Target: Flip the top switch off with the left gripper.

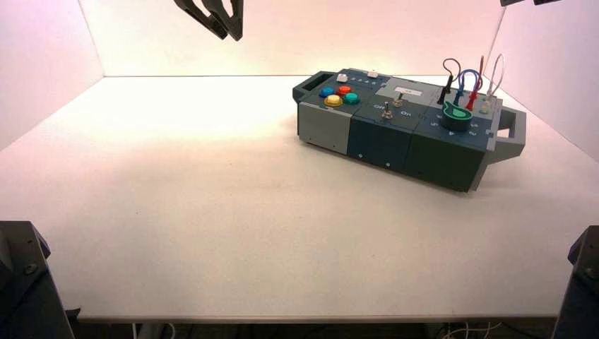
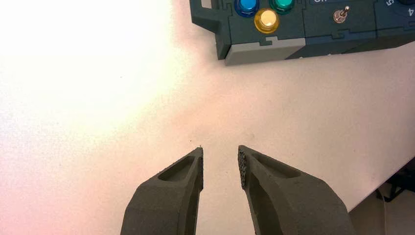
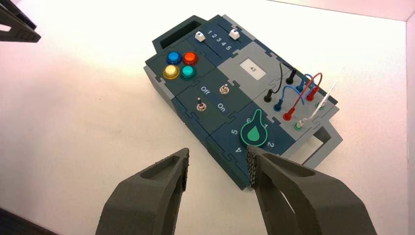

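Note:
The top switch (image 1: 399,99) is a tiny silvery toggle on the box's middle dark module, beside the light grey labelled plate (image 1: 407,88). It also shows in the right wrist view (image 3: 224,89). It lies outside the left wrist view, where only the other toggle (image 2: 341,15) shows. My left gripper (image 1: 232,34) hangs high at the back, far left of the box (image 1: 452,152). Its jaws are open and empty over bare table (image 2: 221,156). My right gripper (image 3: 219,159) is open and empty, high above the box's near side.
The box stands at the right of the white table (image 1: 212,212), turned slightly. It bears coloured buttons (image 1: 339,95), the second toggle (image 1: 387,111) between "Off" and "On", a green knob (image 1: 458,113) and looped wires (image 1: 466,81). White walls close the back and sides.

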You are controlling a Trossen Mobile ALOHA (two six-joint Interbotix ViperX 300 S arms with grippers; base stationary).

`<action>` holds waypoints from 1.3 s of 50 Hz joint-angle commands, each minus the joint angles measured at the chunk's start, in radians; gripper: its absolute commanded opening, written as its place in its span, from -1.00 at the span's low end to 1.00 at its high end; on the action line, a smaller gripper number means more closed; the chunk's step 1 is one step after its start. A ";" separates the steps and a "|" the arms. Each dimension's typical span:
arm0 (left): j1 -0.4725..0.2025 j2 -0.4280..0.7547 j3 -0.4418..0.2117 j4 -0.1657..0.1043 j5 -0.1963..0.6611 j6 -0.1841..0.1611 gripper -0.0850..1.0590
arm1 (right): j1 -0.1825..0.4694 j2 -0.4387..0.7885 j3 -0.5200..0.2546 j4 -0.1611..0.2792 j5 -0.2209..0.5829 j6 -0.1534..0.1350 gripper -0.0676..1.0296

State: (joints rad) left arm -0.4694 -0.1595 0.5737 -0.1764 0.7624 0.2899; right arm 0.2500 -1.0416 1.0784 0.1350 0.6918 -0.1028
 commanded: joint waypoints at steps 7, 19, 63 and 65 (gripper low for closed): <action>-0.006 -0.012 -0.026 0.000 -0.002 0.003 -0.15 | -0.003 0.005 -0.014 0.003 -0.006 0.005 0.25; -0.006 -0.014 -0.029 0.000 0.002 0.006 -0.15 | -0.002 0.005 -0.014 0.003 -0.006 0.006 0.25; -0.227 0.476 -0.620 -0.028 0.206 -0.011 -0.16 | -0.035 0.002 -0.012 -0.048 -0.009 0.074 0.25; -0.235 0.495 -0.643 -0.026 0.206 -0.008 -0.16 | -0.057 0.006 -0.012 -0.064 -0.006 0.091 0.25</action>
State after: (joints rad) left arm -0.6826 0.3206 0.0092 -0.2040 0.9618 0.2807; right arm 0.2286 -1.0462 1.0799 0.0936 0.6903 -0.0353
